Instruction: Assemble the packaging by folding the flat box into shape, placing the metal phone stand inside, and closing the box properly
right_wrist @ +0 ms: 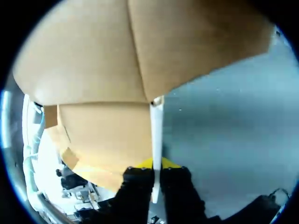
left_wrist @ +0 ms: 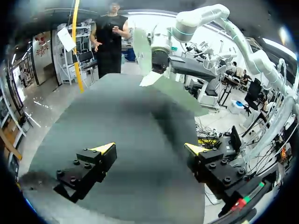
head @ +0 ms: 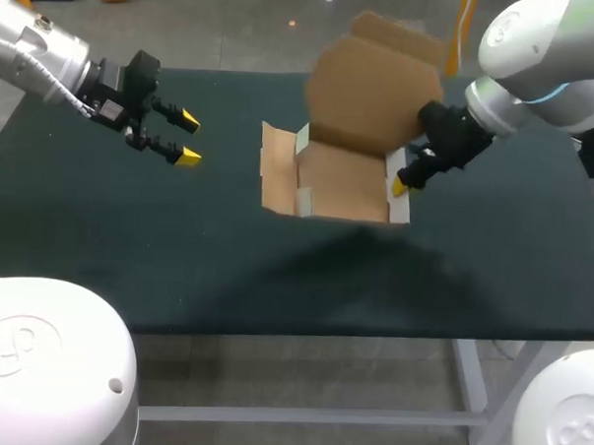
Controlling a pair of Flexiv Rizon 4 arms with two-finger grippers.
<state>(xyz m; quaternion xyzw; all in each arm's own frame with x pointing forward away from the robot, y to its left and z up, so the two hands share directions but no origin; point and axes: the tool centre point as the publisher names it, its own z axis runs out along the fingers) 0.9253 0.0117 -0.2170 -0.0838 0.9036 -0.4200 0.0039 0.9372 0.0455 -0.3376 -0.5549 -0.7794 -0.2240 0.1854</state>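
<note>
The brown cardboard box point(head: 338, 180) hangs in the air above mid-table, half folded, well back from the near edge of the dark table point(head: 99, 243). Its lid point(head: 372, 88) stands raised toward the far edge. The left gripper point(head: 187, 141) hovers over the table's left part, well apart from the box, fingers spread wide and holding nothing. The right gripper point(head: 405, 180) pinches the box's right side wall point(right_wrist: 156, 135), with the wall's white edge clamped between both fingers.

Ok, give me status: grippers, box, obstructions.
Right gripper shut on side flap of brown cardboard box, lid raised. Left gripper open, well clear. Metal phone stand not in view.
</note>
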